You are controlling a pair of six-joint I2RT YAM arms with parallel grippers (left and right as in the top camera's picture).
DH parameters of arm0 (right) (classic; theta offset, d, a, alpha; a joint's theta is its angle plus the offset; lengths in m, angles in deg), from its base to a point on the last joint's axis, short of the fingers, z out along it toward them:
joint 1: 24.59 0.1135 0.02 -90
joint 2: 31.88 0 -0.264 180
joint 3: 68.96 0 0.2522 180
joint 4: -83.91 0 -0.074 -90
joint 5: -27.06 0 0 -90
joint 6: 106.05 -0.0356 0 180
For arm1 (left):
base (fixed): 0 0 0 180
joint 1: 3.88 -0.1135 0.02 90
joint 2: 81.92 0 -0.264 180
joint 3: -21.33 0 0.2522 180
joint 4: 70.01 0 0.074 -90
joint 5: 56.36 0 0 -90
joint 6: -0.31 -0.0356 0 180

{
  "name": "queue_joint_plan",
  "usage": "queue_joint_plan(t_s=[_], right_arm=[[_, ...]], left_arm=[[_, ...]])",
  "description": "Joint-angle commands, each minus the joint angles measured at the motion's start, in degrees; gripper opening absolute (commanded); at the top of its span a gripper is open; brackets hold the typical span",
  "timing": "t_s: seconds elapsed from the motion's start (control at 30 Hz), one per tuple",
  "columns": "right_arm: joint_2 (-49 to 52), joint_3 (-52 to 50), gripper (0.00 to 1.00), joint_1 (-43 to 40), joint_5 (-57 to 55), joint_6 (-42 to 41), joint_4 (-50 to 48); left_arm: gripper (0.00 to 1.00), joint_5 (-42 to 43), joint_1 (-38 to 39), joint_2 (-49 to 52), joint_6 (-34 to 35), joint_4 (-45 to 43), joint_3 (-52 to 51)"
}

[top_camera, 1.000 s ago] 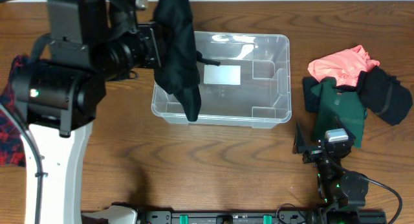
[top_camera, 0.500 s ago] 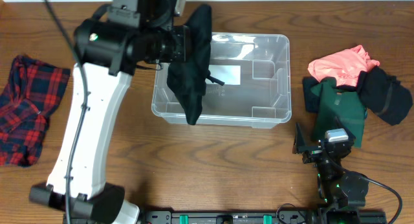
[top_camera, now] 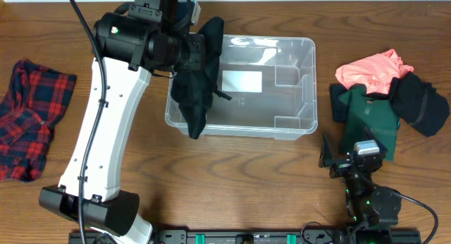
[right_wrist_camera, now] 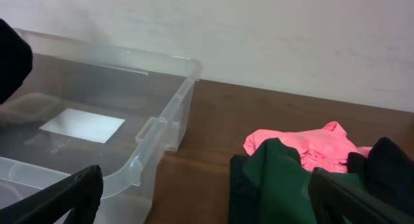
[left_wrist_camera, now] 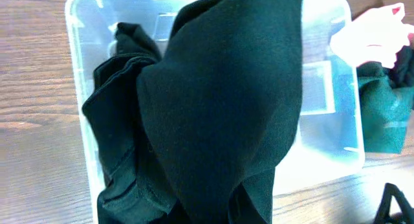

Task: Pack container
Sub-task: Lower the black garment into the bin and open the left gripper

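**Black garment [top_camera: 197, 89] hangs over the container [top_camera: 282, 125]**

The left gripper [top_camera: 192, 52] pinches the black garment, which dangles over the left end of the clear container at mid-table. The right gripper [top_camera: 350, 159] rests near the table's front edge, jaws spread wide, holding nothing.

A black cloth [top_camera: 196, 89] hangs over the left end of the bin [top_camera: 289, 103] and blocks entry there. The bin's middle and right stand open from above. The left arm [top_camera: 106, 131] crosses the counter [top_camera: 239, 180] left of the bin. A heap of clothes [top_camera: 370, 110] fills the right side. Bare counter lies along the bin's near wall.
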Motion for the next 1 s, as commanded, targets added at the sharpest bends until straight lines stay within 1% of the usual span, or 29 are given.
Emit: queue_joint_plan(t_s=[0.0,0.27,0.37,0.47,0.53,0.8,0.97], right_arm=[[-0.3,-0.2,0.99,-0.4,-0.2,0.7,0.1],[-0.3,-0.2,0.99,-0.4,-0.2,0.7,0.1],[-0.3,-0.2,0.99,-0.4,-0.2,0.7,0.1],[-0.3,-0.2,0.99,-0.4,-0.2,0.7,0.1],[-0.3,-0.2,0.99,-0.4,-0.2,0.7,0.1],[-0.3,-0.2,0.99,-0.4,-0.2,0.7,0.1],[-0.3,-0.2,0.99,-0.4,-0.2,0.7,0.1]], left_arm=[[0.06,-1.8,0.1,-1.3,-1.4,-0.6,1.8],[0.07,-1.7,0.2,-1.3,-0.9,-0.6,1.8],[0.23,-1.6,0.9,-1.3,-0.7,-0.9,1.8],[0.31,-1.6,2.3,-1.3,-0.7,-2.0,1.8],[0.33,-1.6,3.6,-1.3,-0.7,-3.2,1.8],[0.34,-1.6,7.6,-1.3,-0.7,-8.1,1.8],[0.34,-1.7,7.5,-1.3,-0.8,-8.6,1.8]])
